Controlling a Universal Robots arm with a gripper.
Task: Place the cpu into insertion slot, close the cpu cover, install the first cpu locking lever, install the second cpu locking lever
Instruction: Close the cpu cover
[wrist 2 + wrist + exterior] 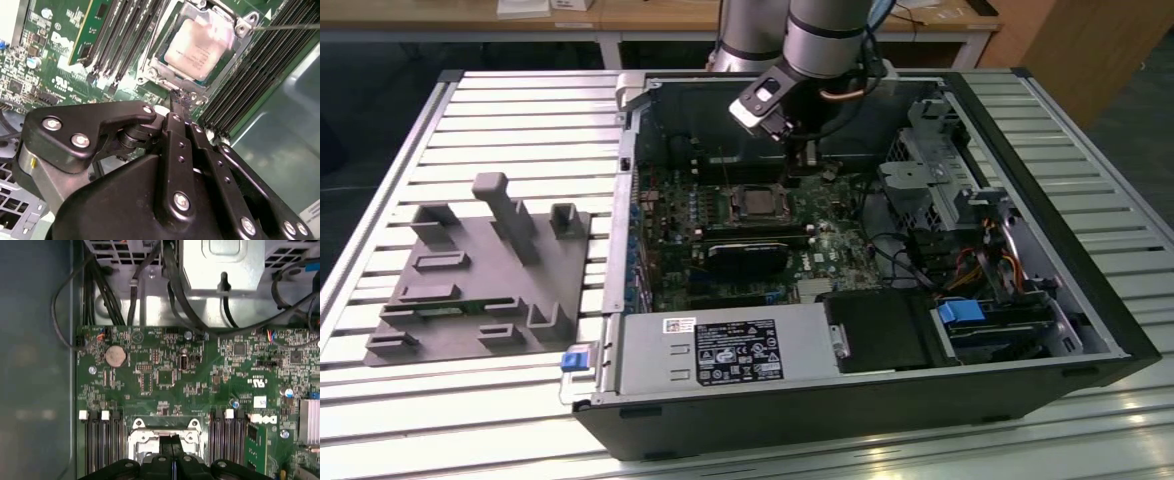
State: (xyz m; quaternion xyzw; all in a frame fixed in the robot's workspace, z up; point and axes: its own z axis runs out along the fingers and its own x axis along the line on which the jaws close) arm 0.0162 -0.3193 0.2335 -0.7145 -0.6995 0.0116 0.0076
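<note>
The cpu (pixel 200 44) lay in the insertion slot (pixel 202 80), with the cpu cover (pixel 156 62) down over it. One locking lever (pixel 287 26) seemingly stood unlatched. The tool (pixel 179 100) hovered beside the slot's edge, fingers together, holding nothing visible.

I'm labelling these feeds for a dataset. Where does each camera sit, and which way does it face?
Exterior view: off the arm, high up, looking down into the open computer case; the arm and claw reach in.
First wrist view: on the arm, squarely facing the motherboard; the claw's tips show.
Second wrist view: on the arm, looking along the claw at the cpu.
Shared: all three show the claw by the insertion slot.
</note>
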